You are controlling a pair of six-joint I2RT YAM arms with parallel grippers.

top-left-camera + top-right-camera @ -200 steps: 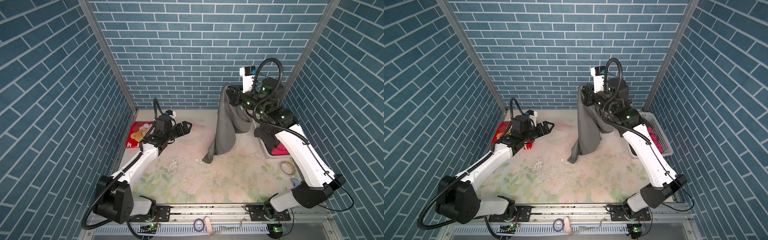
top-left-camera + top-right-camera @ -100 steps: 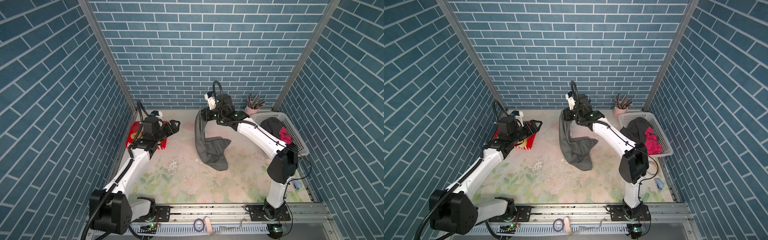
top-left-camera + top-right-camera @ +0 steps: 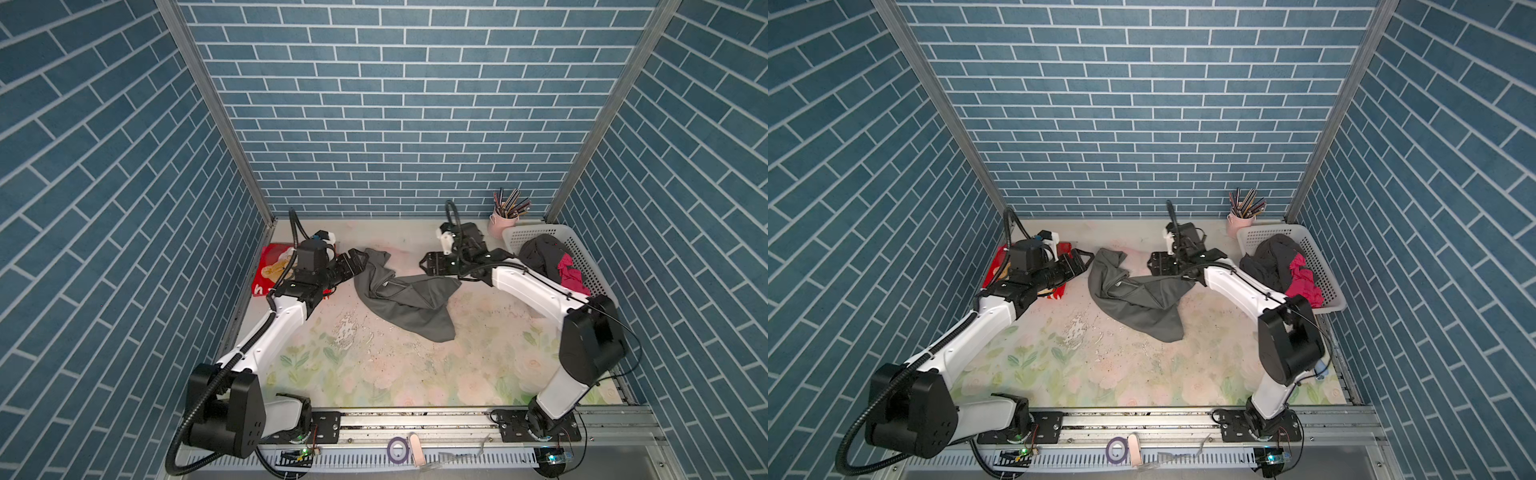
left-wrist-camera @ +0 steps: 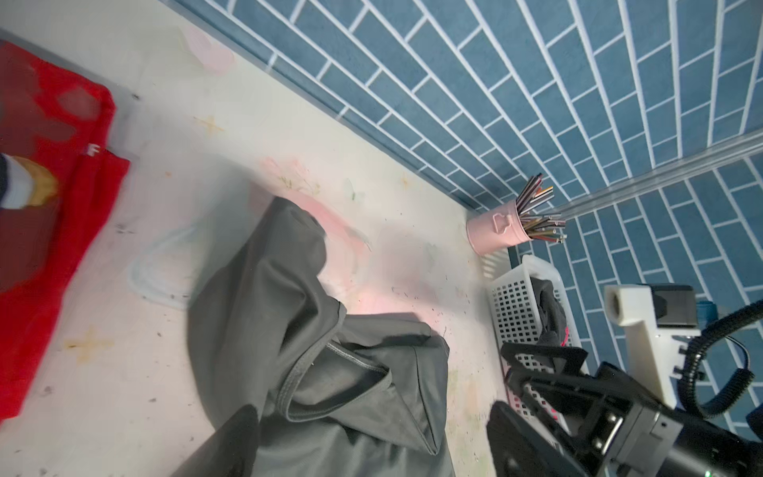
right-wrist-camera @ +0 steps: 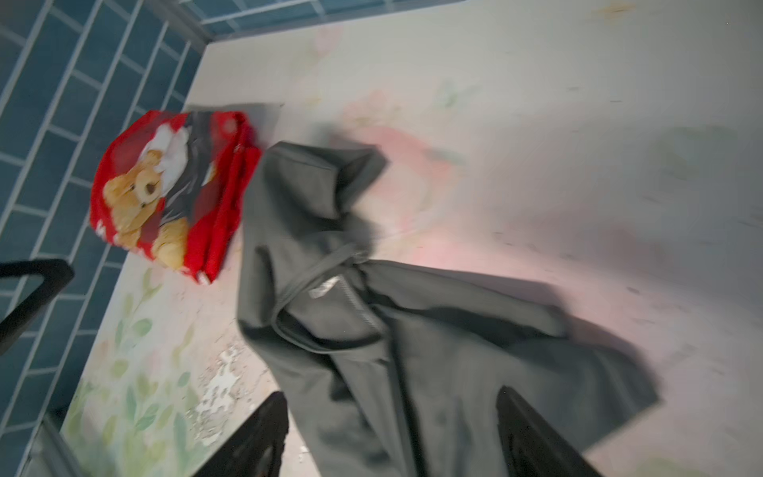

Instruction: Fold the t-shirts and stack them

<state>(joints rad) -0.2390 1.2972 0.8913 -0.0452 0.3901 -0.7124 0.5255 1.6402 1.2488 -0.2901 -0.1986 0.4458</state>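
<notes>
The dark grey t-shirt (image 3: 405,301) no longer hangs from the right gripper (image 3: 426,264). It now lies crumpled, collar showing, on the floral table mat (image 3: 374,374) towards the back. The right gripper's jaws, clamped on the cloth half a second ago, now stand wide apart over the shirt's right edge and hold nothing. The left gripper (image 3: 358,261), wide open and empty as before, has stayed by the folded red teddy-bear t-shirt (image 3: 270,268), now just beside the grey shirt's left sleeve.
</notes>
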